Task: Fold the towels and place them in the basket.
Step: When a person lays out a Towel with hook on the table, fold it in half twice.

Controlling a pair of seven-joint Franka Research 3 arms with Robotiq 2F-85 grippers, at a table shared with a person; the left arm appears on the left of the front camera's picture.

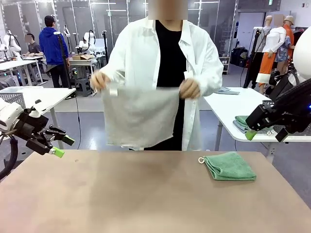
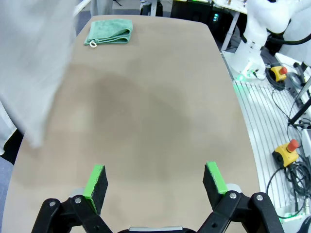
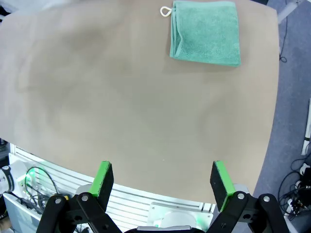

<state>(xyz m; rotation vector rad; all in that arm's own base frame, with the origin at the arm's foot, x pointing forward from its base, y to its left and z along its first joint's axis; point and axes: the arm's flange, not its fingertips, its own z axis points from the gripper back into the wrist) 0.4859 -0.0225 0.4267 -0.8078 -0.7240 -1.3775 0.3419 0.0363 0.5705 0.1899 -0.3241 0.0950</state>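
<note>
Hanging from the person's hands point(image 1: 189, 89), the cream towel point(image 1: 138, 116) drapes beyond the far edge of the table point(image 1: 121, 194). Green towel point(image 1: 230, 166) lies folded far right, long axis crosswise, loop leftward, bare tabletop alongside. Left gripper point(image 2: 154, 170) and right gripper point(image 3: 161, 167) gape wide, empty.

White arm point(image 1: 8, 116), black left gripper point(image 1: 63, 146), green pads point(image 2: 96, 180)

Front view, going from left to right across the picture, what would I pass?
From the left: left gripper, jaws open → cream towel held up by the person → folded green towel on the table → right gripper, jaws open.
</note>
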